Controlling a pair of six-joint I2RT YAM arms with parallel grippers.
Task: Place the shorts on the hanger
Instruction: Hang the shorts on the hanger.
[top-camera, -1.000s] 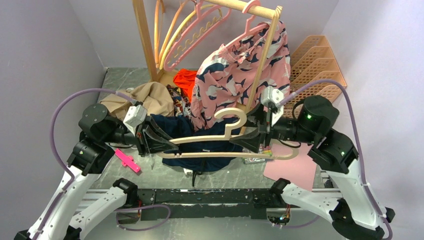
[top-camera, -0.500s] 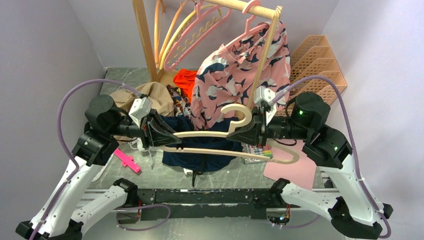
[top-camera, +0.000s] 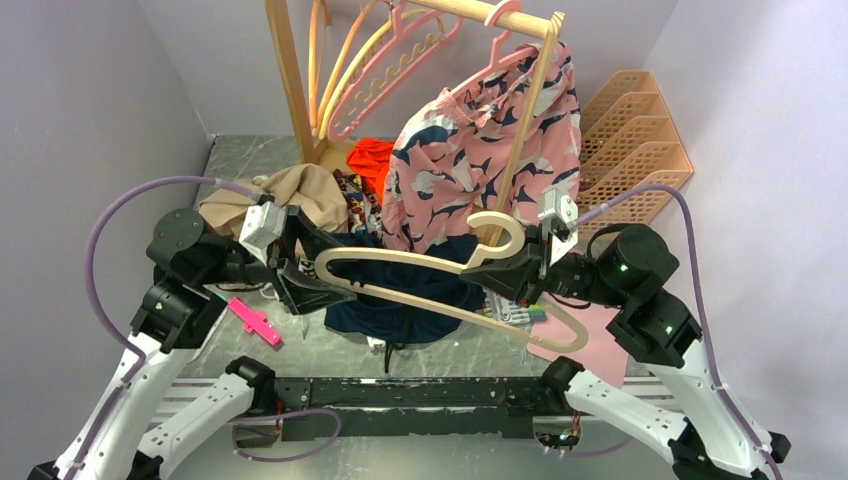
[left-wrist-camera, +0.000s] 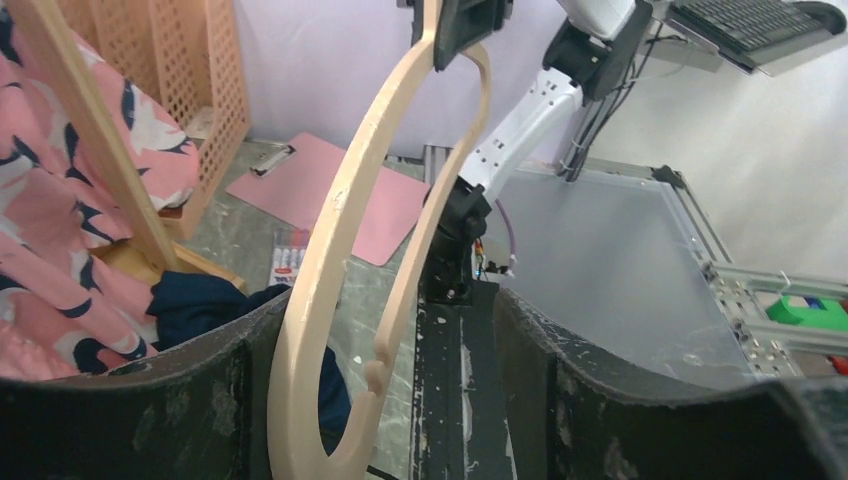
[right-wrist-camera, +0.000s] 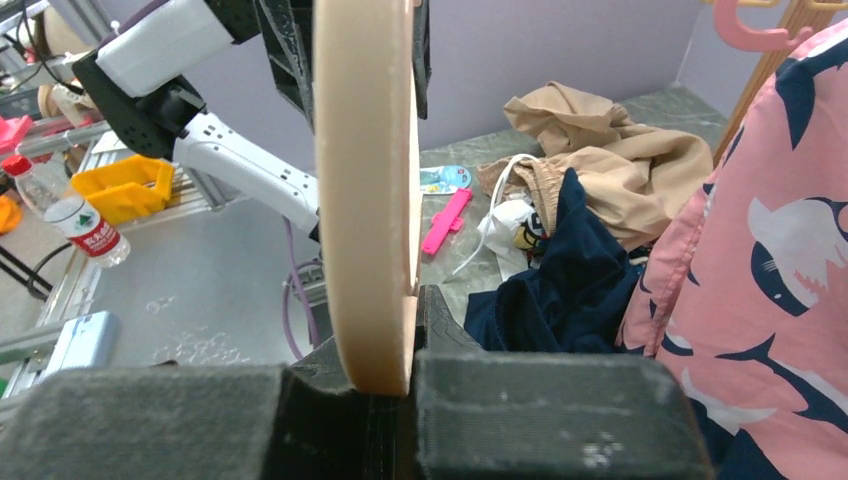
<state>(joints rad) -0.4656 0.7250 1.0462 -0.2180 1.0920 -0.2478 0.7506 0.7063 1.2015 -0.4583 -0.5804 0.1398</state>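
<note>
My right gripper (top-camera: 492, 275) is shut on the pale cream hanger (top-camera: 395, 255) just below its hook and holds it above the table, tilted with its right end lower. In the right wrist view the hanger (right-wrist-camera: 368, 200) is pinched edge-on between the pads of that gripper (right-wrist-camera: 385, 392). The hanger's left end (left-wrist-camera: 330, 250) lies loose between the jaws of my open left gripper (left-wrist-camera: 375, 400), close to the left finger (left-wrist-camera: 130, 420). From above, that left gripper (top-camera: 322, 265) brackets the hanger's left tip. The navy shorts (top-camera: 380, 320) lie crumpled on the table beneath the hanger, also visible as dark folds (right-wrist-camera: 560, 280).
A wooden rack (top-camera: 290, 80) at the back carries pink hangers and pink printed shorts (top-camera: 480, 150). A tan garment (top-camera: 290, 195) lies back left, a pink clip (top-camera: 255, 322) front left, a pink sheet (top-camera: 595, 350) front right, and orange lattice trays (top-camera: 640, 130) stand against the right wall.
My left gripper has opened and let go of the hanger's left end. My right gripper shut near the hook; the hanger tilted, right end down, and shifted right.
</note>
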